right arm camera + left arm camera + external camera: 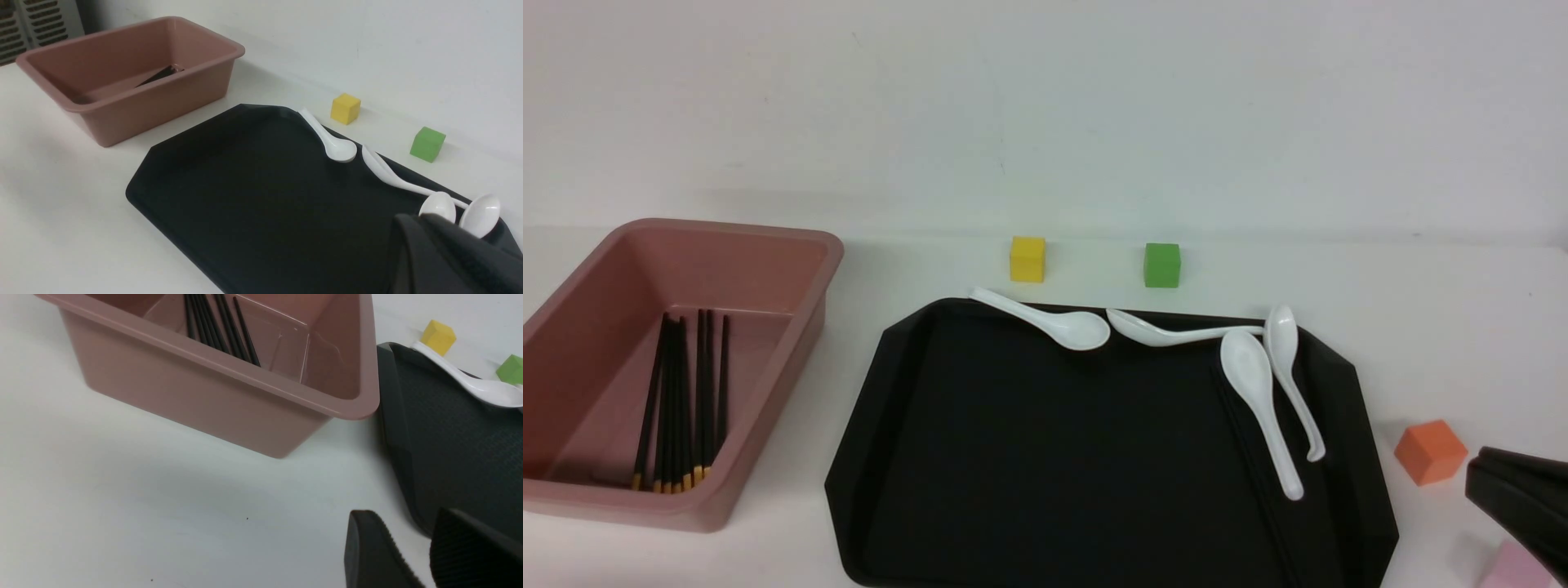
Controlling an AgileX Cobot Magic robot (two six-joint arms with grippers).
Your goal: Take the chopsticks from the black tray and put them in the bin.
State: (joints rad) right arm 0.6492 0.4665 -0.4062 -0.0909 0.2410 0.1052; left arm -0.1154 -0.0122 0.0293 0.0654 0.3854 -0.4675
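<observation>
Where faint dark lines on the black tray (1013, 457) are taken for chopsticks (1260, 482) | axis 11-to-5 o'clock | 9 o'clock of right fingers (1511, 490), pressed together, nearer | left fingers (367, 551) held apart

four spoons (1256, 392), one tray (1045, 465), one bin (776, 384)

Probably a lab: plain white table (1421, 327), blank wall (1045, 98), yellow cube (1027, 259), green cube (1161, 265).
</observation>
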